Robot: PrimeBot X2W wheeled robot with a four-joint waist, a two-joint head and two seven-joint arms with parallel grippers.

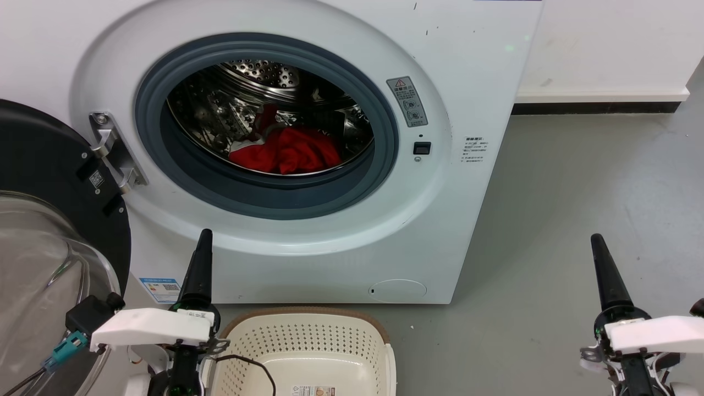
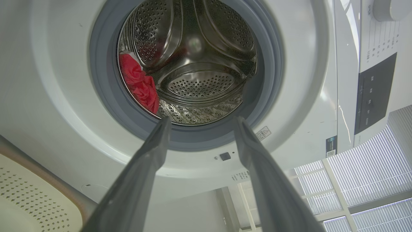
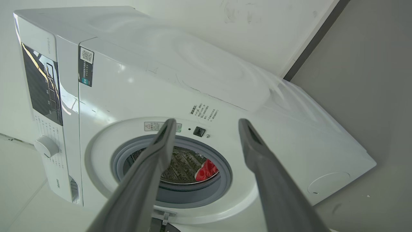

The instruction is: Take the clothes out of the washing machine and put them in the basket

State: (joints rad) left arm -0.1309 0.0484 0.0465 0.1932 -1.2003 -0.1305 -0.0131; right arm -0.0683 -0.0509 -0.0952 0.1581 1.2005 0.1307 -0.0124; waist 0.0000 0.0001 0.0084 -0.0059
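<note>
The white washing machine (image 1: 473, 71) stands with its door swung open, showing the grey door ring and steel drum. Red clothes (image 1: 286, 149) lie bunched at the bottom of the drum, with a bit of white among them. The left wrist view shows the clothes (image 2: 140, 82) low in the drum, and the right wrist view catches the clothes (image 3: 206, 169) too. The cream basket (image 1: 308, 335) sits on the floor below the machine's front, with nothing in the part I see. My left gripper (image 1: 204, 236) hangs open beside the basket, fingers (image 2: 154, 151) aimed at the drum. My right gripper (image 1: 597, 239) is open over the floor to the right.
The black-rimmed glass door (image 1: 55, 220) hangs open at the far left, close to my left arm. A dark cable (image 1: 258, 366) loops over the basket's left side. Grey floor (image 1: 577, 181) stretches to the right of the machine, up to a white wall with a dark baseboard.
</note>
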